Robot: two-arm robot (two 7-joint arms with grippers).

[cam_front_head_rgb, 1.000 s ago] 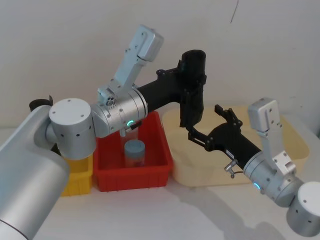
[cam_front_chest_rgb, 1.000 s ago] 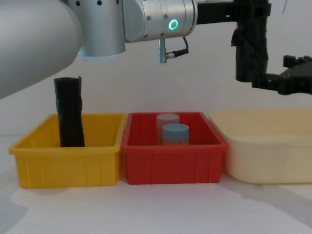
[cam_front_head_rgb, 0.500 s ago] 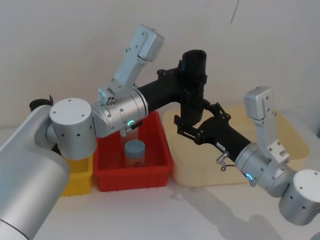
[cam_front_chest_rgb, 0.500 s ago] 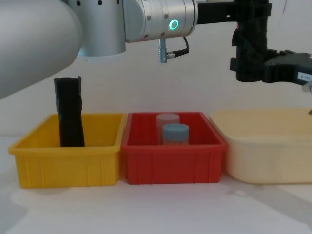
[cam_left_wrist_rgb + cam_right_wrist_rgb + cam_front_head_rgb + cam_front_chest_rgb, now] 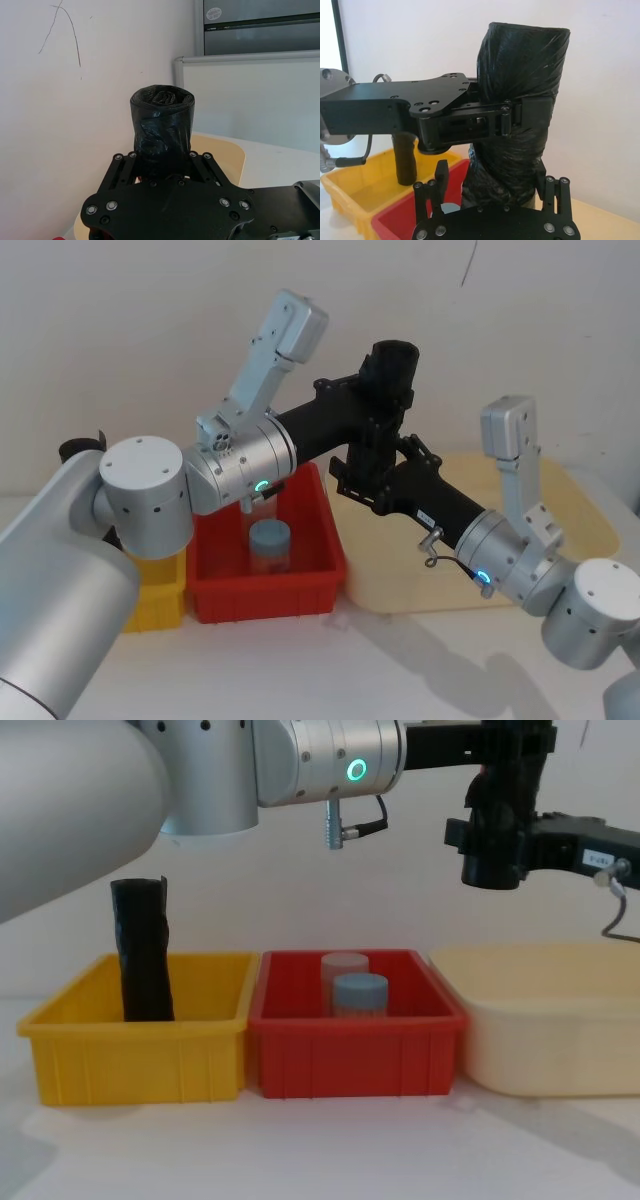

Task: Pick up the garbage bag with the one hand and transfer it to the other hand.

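Note:
The garbage bag [image 5: 393,358], an upright roll of glossy black plastic, hangs in the air above the gap between the red bin and the cream tub. My left gripper [image 5: 390,408] is shut on its upper half; the right wrist view shows that gripper [image 5: 520,117] clamped across the roll [image 5: 525,60]. My right gripper [image 5: 372,465], with its small white label [image 5: 598,855], stands open around the roll's lower end. Its fingers [image 5: 440,175] flank the bag on both sides, with a gap showing on one side. In the chest view the bag [image 5: 515,798] sits high at the right.
A second black roll [image 5: 142,950] stands upright in the yellow bin [image 5: 140,1055] at the left. The red bin [image 5: 355,1055] in the middle holds a blue-capped jar [image 5: 359,995]. A wide cream tub [image 5: 545,1030] sits at the right, beneath the right arm.
My right gripper has moved left and up from beside the bag until its open fingers straddle the roll's lower end. The left gripper and the bag have barely moved.

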